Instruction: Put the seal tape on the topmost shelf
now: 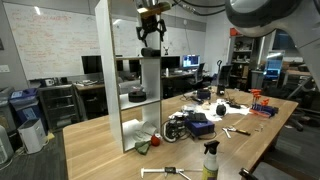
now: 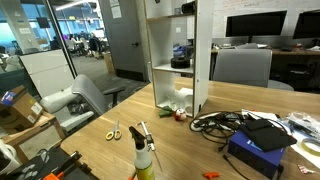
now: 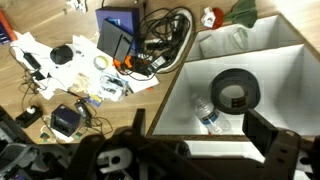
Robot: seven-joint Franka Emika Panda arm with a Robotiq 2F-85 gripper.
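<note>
The seal tape point(image 3: 216, 90) (a flat, dark, matte ring) lies on the smooth white middle shelf point(image 3: 285, 68), just beside a clear plastic bottle point(image 3: 210, 118). The tall shelving unit point(image 1: 103, 60) stands near one short end of the pale wooden worktop point(image 1: 100, 135) — in front of its upper part hangs the gripper point(image 1: 150, 40), its fingers spread and holding nothing.

The Panda arm point(image 1: 255, 12) stretched toward the upper part of the shelving unit point(image 1: 103, 70), with its wrist pointing down at a slant. The Robotiq gripper point(image 1: 150, 46) hung in front of that part, its fingers point(image 3: 268, 135) spread wide, gripping nothing.
</note>
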